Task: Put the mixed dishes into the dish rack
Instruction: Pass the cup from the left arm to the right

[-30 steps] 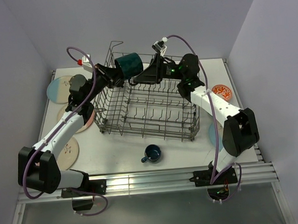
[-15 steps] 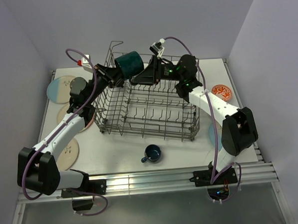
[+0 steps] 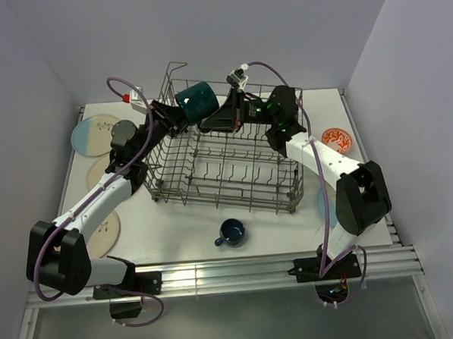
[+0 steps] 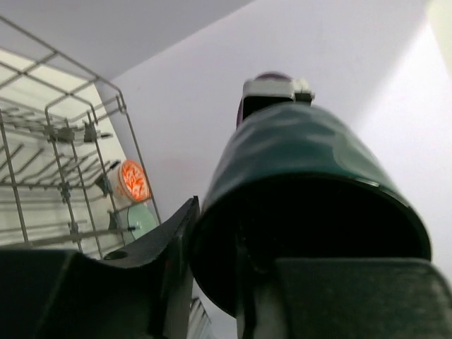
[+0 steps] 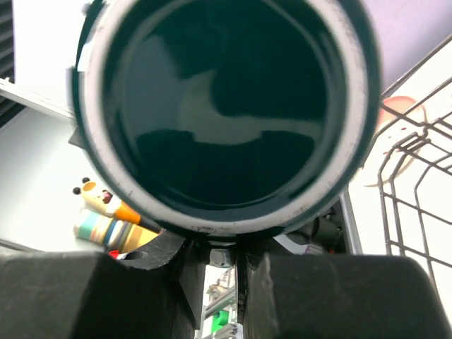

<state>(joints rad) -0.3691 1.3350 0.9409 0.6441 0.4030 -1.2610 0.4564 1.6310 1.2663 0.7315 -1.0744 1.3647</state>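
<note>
White table point(image 3: 184, 221) | left gripper point(image 3: 181, 113) clamps teal mug point(image 3: 198, 100) over dish rack point(image 3: 225, 198) | right gripper point(image 3: 207, 124) closed on mug too

Black-jointed white arms point(image 3: 99, 197), purple cables point(image 3: 120, 82), perhaps green lights point(image 3: 263, 104).

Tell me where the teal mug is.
In the top view, the teal mug hangs in the air above the far left corner of the rack.

Pale lavender walls point(image 3: 295, 21) around a white table point(image 3: 184, 225), aluminium rail point(image 3: 239, 269) along its near edge.
</note>
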